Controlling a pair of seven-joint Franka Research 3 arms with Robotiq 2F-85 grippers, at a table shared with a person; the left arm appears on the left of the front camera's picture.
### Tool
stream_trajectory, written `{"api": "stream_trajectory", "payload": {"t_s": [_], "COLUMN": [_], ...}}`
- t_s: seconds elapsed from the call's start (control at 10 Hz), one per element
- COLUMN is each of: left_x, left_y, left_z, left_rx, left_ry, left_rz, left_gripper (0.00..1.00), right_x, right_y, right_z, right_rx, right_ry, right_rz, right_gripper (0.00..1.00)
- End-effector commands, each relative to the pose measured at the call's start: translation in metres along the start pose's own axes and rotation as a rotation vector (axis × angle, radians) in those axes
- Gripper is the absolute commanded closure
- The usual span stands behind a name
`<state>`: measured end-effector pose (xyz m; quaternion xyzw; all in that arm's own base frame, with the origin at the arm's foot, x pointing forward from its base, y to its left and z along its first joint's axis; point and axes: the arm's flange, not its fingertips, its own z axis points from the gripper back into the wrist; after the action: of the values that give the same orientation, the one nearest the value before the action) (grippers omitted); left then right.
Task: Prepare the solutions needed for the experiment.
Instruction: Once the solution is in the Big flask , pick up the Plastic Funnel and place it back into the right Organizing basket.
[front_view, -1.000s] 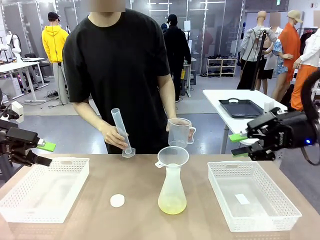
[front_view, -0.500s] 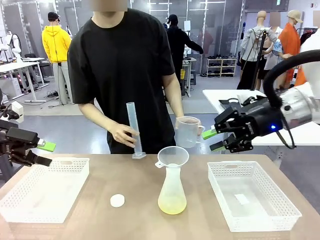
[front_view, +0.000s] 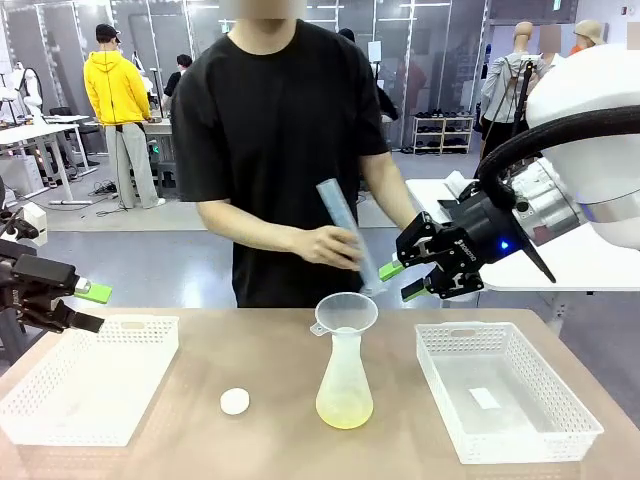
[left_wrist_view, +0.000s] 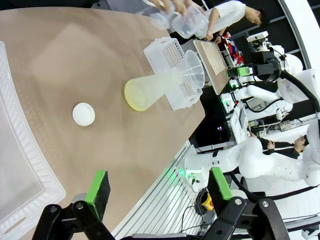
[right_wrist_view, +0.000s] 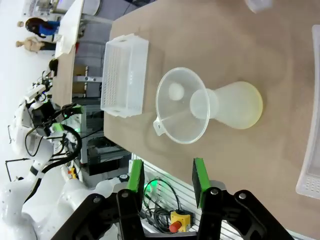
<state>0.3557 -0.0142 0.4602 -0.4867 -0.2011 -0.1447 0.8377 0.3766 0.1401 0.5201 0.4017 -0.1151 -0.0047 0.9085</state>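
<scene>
Right gripper (front_view: 400, 279) extends slanting down over the desk's far edge, jaws parted, empty, apparently just short of the person's tilted cylinder (front_view: 335, 205). Left gripper (front_view: 90, 308) hovers released near the left edge.

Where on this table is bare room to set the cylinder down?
Bare tabletop lies between the left basket and the flask, except the white cap, and between flask and right basket. Crowded above the funnel: cylinder, hand, right gripper.

front camera faces across the table (front_view: 200, 440); both wrist cameras look down, sharing the flask (front_view: 344, 385)
</scene>
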Motion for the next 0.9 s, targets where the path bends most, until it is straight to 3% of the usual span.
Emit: {"api": "stream_trajectory", "payload": {"t_s": [0.0,0.6,0.8], "left_x": [0.002,0.002,0.002], "left_y": [0.000,0.000,0.000], "left_z": [-0.002,-0.002,-0.002], "left_rx": [-0.027,-0.027,-0.027], "left_ry": [-0.016,-0.016,-0.016], "left_rz": [-0.017,-0.017,-0.017], "left_gripper": [0.00,0.00,0.00], "right_x": [0.005,0.001,0.009], "right_y": [0.009,0.002,0.015], "right_z": [-0.010,-0.003,-0.015], "right_rx": [-0.061,-0.021,-0.145], "right_ry": [-0.027,-0.018,-0.064], "right_rz": [-0.020,0.011,0.033], "right_gripper": [0.50,0.50,0.50]}}
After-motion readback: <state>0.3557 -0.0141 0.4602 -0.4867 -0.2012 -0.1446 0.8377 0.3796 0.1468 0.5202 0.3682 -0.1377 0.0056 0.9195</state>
